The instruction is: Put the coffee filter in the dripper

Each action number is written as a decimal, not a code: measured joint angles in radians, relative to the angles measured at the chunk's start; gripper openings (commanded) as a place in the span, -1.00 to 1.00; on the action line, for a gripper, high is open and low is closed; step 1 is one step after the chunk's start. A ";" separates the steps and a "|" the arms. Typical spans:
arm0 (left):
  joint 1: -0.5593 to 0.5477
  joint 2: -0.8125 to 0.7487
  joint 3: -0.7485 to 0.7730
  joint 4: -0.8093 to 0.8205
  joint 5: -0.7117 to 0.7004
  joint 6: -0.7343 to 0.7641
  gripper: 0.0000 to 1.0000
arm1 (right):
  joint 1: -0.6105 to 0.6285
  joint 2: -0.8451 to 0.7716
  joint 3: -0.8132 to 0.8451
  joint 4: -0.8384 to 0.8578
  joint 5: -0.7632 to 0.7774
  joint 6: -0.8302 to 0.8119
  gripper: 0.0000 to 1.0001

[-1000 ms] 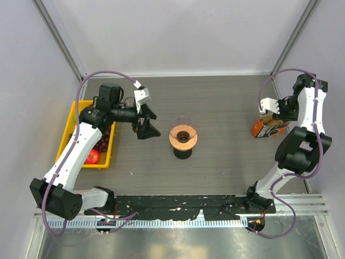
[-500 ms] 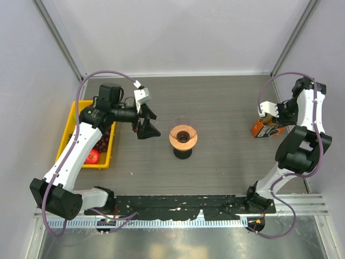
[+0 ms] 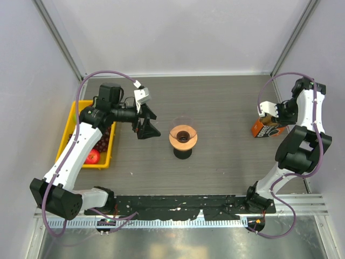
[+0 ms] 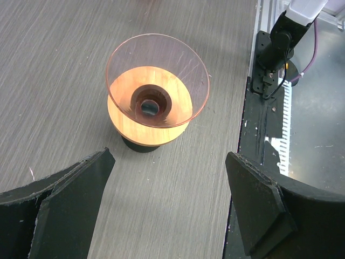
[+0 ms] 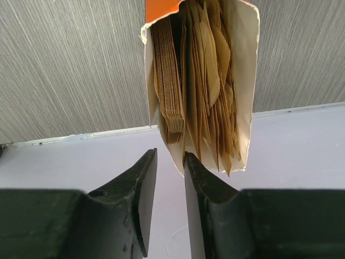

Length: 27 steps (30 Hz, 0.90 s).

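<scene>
Filters (image 5: 205,81) are packed side by side in an open orange box (image 3: 264,128) at the right edge of the bench. The box's open end points at the right gripper (image 5: 170,156), so this arm is much nearer to them. Its two fingers are almost together, with a thin gap. The corner of the box reaches that gap, and I cannot tell if anything is pinched.

The dripper (image 3: 183,136) stands on a dark base in the middle of the bench, well apart from the box. It has no paper inside. The left gripper (image 3: 146,127) is just left of it, with its fingers spread wide and holding nothing.

A yellow tray (image 3: 70,129) at the left edge has red fruit (image 3: 92,156) in it.
</scene>
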 measured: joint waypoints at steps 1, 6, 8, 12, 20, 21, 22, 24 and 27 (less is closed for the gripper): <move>0.000 0.000 0.000 0.000 0.000 -0.001 0.95 | 0.000 0.000 -0.002 0.001 -0.002 0.000 -0.41; 0.000 0.001 0.000 0.000 0.000 -0.002 0.94 | 0.002 0.000 -0.010 0.005 -0.006 -0.001 -0.80; 0.000 0.003 0.000 0.000 0.000 -0.002 0.95 | 0.003 0.000 -0.010 0.008 -0.006 -0.002 -0.89; 0.000 0.010 0.005 0.000 0.000 -0.002 0.95 | 0.003 0.000 0.003 0.004 -0.004 -0.002 -0.89; 0.000 0.025 0.017 0.000 0.000 -0.004 0.95 | 0.000 -0.011 0.084 -0.010 -0.004 -0.002 -0.89; 0.000 0.025 0.017 0.000 0.000 -0.005 0.94 | 0.000 -0.013 0.095 -0.012 -0.005 -0.002 -0.89; 0.000 0.025 0.018 0.000 0.000 -0.006 0.95 | -0.001 -0.013 0.105 -0.013 -0.005 -0.002 -0.89; 0.000 0.025 0.018 0.001 0.000 -0.006 0.95 | -0.001 -0.013 0.127 -0.013 -0.005 -0.002 -0.89; 0.000 0.025 0.018 0.001 0.000 -0.009 0.95 | -0.004 -0.021 0.140 -0.013 -0.005 -0.002 -0.89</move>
